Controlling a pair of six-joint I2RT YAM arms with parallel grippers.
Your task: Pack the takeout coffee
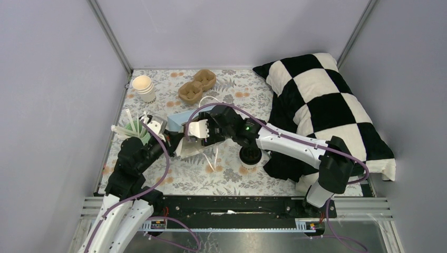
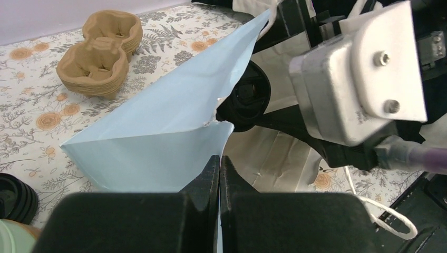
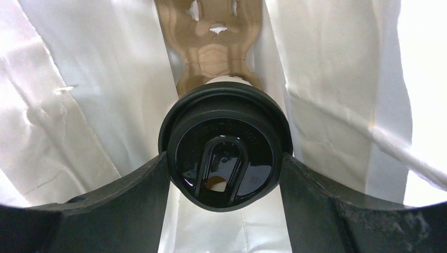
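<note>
A takeout coffee cup with a black lid [image 3: 225, 142] is inside the blue bag [image 2: 158, 121], whose lining is white. My right gripper [image 3: 226, 174] is shut on it, one finger pressing each side of the lid. A brown cardboard carrier [image 3: 213, 50] lies deeper in the bag, beyond the cup. My left gripper [image 2: 219, 158] is shut on the bag's blue edge, holding the mouth up. In the top view the right gripper's fingers are hidden inside the bag [image 1: 182, 117]. A second lidded coffee cup [image 1: 250, 156] stands on the table under the right forearm.
Stacked cardboard carriers [image 1: 197, 84] sit at the back, a stack of cream cups [image 1: 143, 87] at the back left. A mint-green cup with white sticks [image 1: 134, 127] stands beside the left arm. A checkered pillow [image 1: 327, 110] fills the right side. The bag's white cord [image 2: 392, 216] trails nearby.
</note>
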